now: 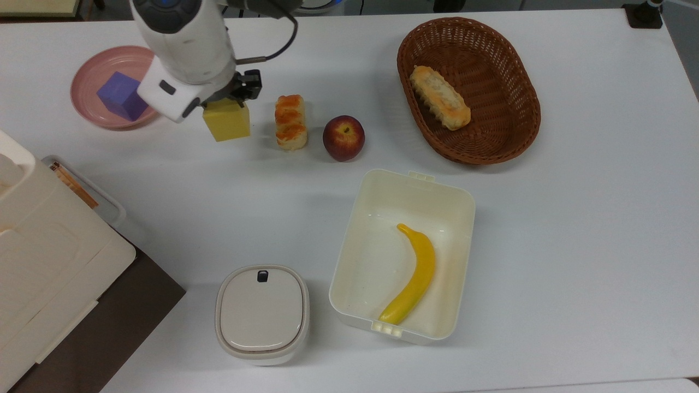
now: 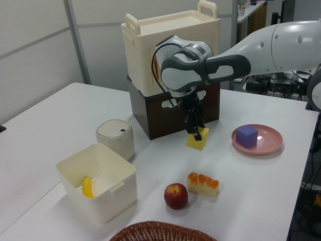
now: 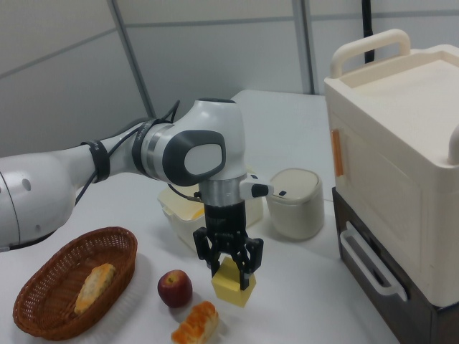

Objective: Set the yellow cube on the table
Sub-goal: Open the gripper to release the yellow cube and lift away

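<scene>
Top view: black 2-finger gripper [image 1: 236, 98] clamped the matte yellow cube [image 1: 227, 121] beside a glazed bread roll [image 1: 290, 121]. Left view: cube well above white tabletop [image 2: 261, 191] (not touching). Right view: fingers gripped its top.

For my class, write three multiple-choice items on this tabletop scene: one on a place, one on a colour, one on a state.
1. Where is the banana?
A. in the wicker basket
B. in the cream open box
C. on the pink plate

2. What colour is the cube lying on the pink plate?
A. purple
B. green
C. red

3. What is the gripper doing?
A. open above the apple
B. shut on the yellow cube
C. shut on the bread roll

Answers: 1 B, it lies inside the cream open box. 2 A, the purple cube sits there alone. 3 B, its fingers clamp the yellow cube beside the bread roll.
</scene>
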You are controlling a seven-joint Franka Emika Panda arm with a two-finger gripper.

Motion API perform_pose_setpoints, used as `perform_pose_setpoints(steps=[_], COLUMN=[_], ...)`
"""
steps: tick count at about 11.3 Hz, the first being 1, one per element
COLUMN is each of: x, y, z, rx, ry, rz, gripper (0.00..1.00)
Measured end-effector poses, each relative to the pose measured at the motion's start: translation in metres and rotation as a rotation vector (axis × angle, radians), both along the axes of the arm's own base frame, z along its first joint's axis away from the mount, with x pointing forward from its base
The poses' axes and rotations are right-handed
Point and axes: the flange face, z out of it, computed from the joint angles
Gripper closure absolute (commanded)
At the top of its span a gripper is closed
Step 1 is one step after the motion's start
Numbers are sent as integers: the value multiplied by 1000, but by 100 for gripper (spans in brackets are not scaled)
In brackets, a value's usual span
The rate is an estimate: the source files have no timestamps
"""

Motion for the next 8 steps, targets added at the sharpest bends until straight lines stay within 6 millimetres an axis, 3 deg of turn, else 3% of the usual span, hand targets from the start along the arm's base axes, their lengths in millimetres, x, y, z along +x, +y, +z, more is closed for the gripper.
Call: perform_pose_setpoints(steps=[2,4,8], x=[0,2,-8], y=[2,1,6], z=[1,14,76], rx=[-1,-4,-15], ry=[-2,-28,-131], rz=[3,2,8], gripper=[0,0,0])
